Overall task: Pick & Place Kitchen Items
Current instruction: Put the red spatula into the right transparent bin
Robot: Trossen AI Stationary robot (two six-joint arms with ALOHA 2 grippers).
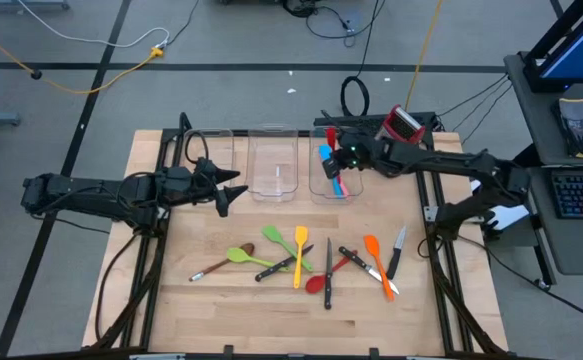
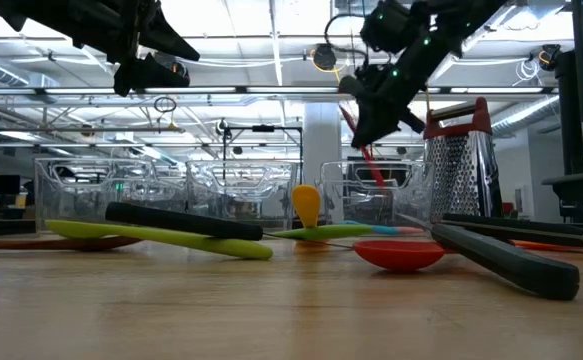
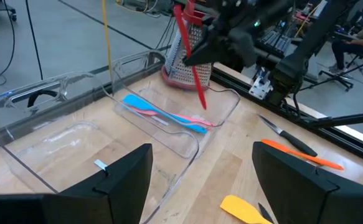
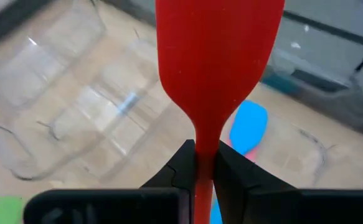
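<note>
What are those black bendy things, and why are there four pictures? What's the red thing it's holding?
The black bendy things are two robot arms, each ending in a two-finger pincher called a gripper. Four cameras look at once: one from above, one low at table height, and one on each arm's wrist.

The right gripper is pinching a red spatula and holding it above a clear bin. A blue spatula and a pink one already lie in that bin. Two more clear bins beside it look empty.

The left gripper waits open, holding nothing, over the wooden table.

More utensils lie on the table: green spoons, a yellow spatula, an orange spatula, a red spoon and black-handled knives. A steel grater stands to the right of the bins.
</note>
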